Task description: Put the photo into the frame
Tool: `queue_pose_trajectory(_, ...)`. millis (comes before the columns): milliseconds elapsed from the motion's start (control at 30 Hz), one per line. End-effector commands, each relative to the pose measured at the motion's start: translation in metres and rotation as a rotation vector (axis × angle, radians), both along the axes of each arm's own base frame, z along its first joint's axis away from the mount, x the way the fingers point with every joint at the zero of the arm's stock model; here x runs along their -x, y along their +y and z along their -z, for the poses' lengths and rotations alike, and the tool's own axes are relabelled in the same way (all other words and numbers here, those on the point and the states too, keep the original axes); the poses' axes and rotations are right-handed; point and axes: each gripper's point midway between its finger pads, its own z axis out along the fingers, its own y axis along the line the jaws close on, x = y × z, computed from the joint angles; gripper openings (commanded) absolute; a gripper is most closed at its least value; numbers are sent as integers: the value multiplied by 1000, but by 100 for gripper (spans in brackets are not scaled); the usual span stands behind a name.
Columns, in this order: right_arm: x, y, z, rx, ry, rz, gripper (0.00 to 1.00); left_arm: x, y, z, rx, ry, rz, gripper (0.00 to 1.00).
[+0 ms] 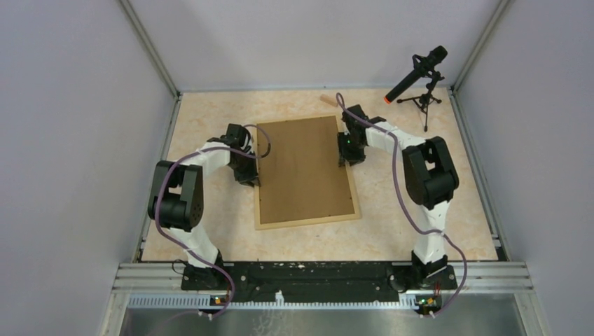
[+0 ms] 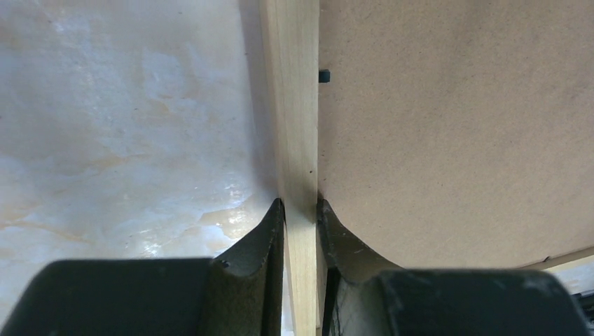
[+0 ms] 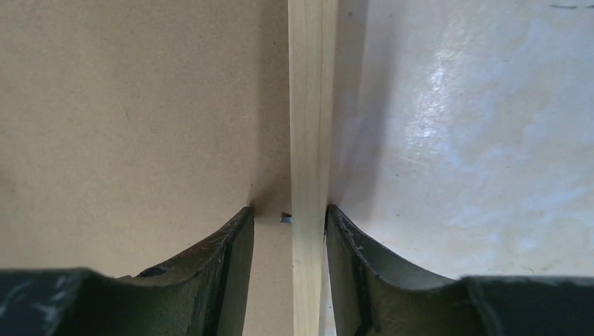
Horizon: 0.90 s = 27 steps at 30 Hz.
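- Marbled beige table [image 1: 210, 119] fills the overhead view, walled in by plain grey panels, with a microphone [image 1: 417, 73] at the far right corner. The frame [image 1: 308, 220] lies flat at the centre, back up, so only its brown backing board [image 1: 301, 168] shows. The photo is nowhere in sight, and I cannot tell whether it sits under the board. The left gripper [image 1: 252, 164] is at the frame's left rail and the right gripper [image 1: 347, 150] at its right rail, further back.
- Left wrist view: both fingers [image 2: 270, 231] press against the pale left rail [image 2: 291, 105], pinching it. A small black tab [image 2: 323, 75] sits at the board's edge beyond them.
- Right wrist view: the fingers [image 3: 235, 241] straddle the right rail [image 3: 312, 105] with the jaws spread. The outer one is against the wood, while the inner one stands clear over the board.
- The frame looks light and stiff, though broad and thin-railed. A one-sided hold would likely let it twist or slip on the smooth wood, so opposite long rails near mid-length seem the best hold. The board looks thin, so press it gently.
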Motion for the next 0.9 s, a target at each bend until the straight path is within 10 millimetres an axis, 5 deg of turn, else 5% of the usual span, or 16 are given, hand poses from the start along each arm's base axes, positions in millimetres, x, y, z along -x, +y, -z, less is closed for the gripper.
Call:
queue_pose_trajectory(0, 87, 86, 14, -398, 243, -166, 39, -3, 9, 21, -78, 48, 20, 8)
queue_pose_trajectory(200, 206, 176, -39, -716, 307, -425, 40, -30, 12, 11, -74, 8, 36, 60)
queue_pose_trajectory(300, 215, 181, -69, -783, 254, -402, 46, -48, 24, -2, -129, -39, 13, 90)
queue_pose_trajectory(467, 124, 116, -88, -484, -47, -255, 73, -69, 37, -50, -193, -164, -24, 99)
queue_pose_trajectory(633, 35, 61, -100, -156, -251, -260, 79, -44, 35, -94, -150, -218, -66, 99)
queue_pose_trajectory(767, -14, 33, -83, 19, -256, -279, 74, -12, 24, -107, -55, -217, -54, 99)
queue_pose_trajectory(867, -30, 38, -69, 13, -233, -377, 63, 3, 7, -115, 53, -232, -26, 99)
